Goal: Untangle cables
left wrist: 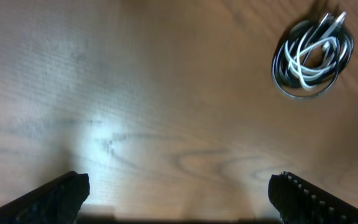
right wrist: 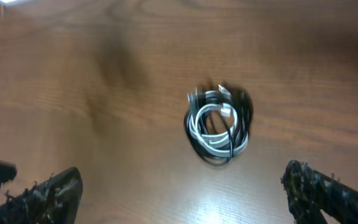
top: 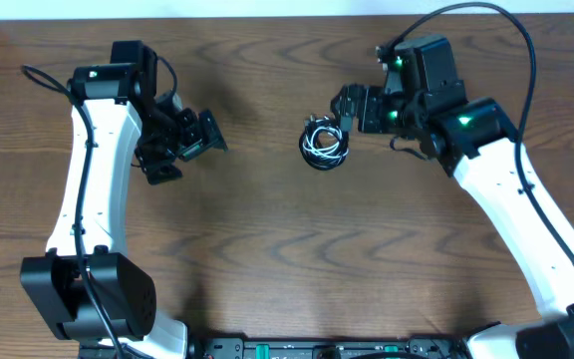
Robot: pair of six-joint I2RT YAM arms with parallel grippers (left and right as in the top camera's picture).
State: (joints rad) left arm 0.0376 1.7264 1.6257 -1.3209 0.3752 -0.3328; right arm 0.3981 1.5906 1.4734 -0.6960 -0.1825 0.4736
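The cables [top: 324, 144] lie on the table as one small coiled bundle of black and white cords with small plugs. The bundle also shows in the left wrist view [left wrist: 312, 57] at the upper right and in the right wrist view [right wrist: 219, 125] near the middle. My right gripper [top: 350, 108] is open and empty, just right of and above the bundle. My left gripper [top: 189, 148] is open and empty, well to the left of the bundle. In the wrist views both pairs of fingers, left [left wrist: 179, 196] and right [right wrist: 182, 196], stand wide apart over bare wood.
The brown wooden table [top: 287, 249] fills the view. Thicker black cables run along both white arms. A dark strip of equipment sits at the front edge [top: 317, 349].
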